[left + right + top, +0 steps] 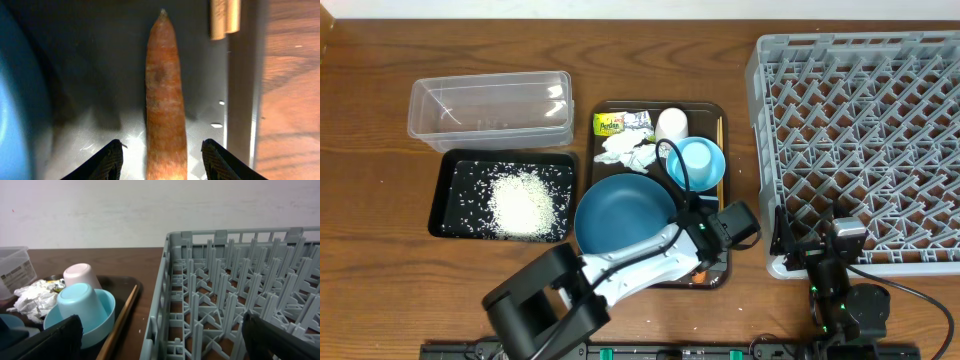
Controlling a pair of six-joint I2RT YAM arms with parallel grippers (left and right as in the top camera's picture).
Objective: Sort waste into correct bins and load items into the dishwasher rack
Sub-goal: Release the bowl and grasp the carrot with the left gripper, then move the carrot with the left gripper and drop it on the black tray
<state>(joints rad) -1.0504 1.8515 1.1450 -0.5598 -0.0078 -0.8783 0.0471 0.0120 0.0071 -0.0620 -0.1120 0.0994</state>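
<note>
A: So, where is the carrot stick [165,95]?
B: On the brown tray [620,104] near the front edge of the table [380,250]: orange, tapered, brown-mottled, flanked by the left gripper [162,152], fingers spread. Right gripper [162,330] likewise gapes.

From the left wrist the carrot stick [165,100] runs off the bottom edge at six o'clock, the chopsticks [225,17] are clipped at one o'clock, and the dark-blue bowl [15,125] is a blurred sliver at nine o'clock.
</note>
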